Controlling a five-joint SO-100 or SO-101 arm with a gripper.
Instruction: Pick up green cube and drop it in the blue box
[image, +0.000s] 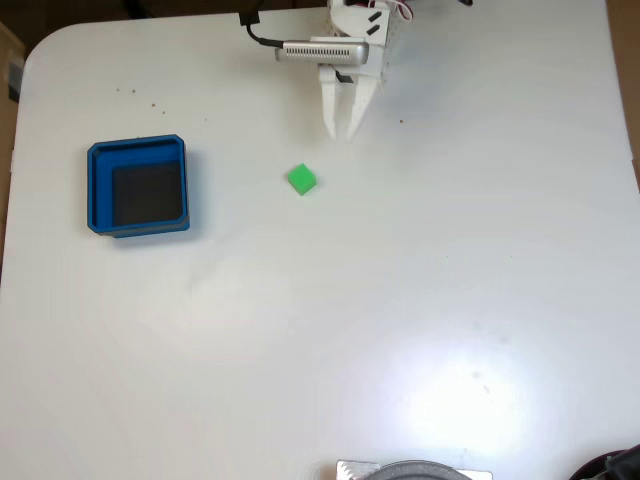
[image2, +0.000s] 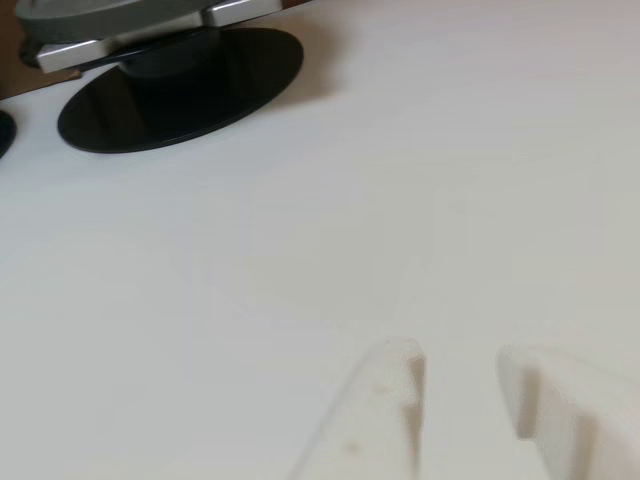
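Green cube (image: 301, 179) sits alone on the white table (image: 400, 300) in the fixed view, with the blue box (image: 137, 187) well apart to its left, dark floor bare. Up and to the right of the cube, the white gripper (image: 341, 132) points down the picture, its fingers slightly parted and holding nothing. In the other view the fingertips (image2: 400, 375) hover over bare table, a black round base (image2: 180, 85) beyond.

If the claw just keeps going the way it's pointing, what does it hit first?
Probably bare table. In the fixed view the claw points down the picture with its fingers slightly parted; the green cube sits just left of that line, so likely missed, though depth is unclear. The blue box is far off to the left.
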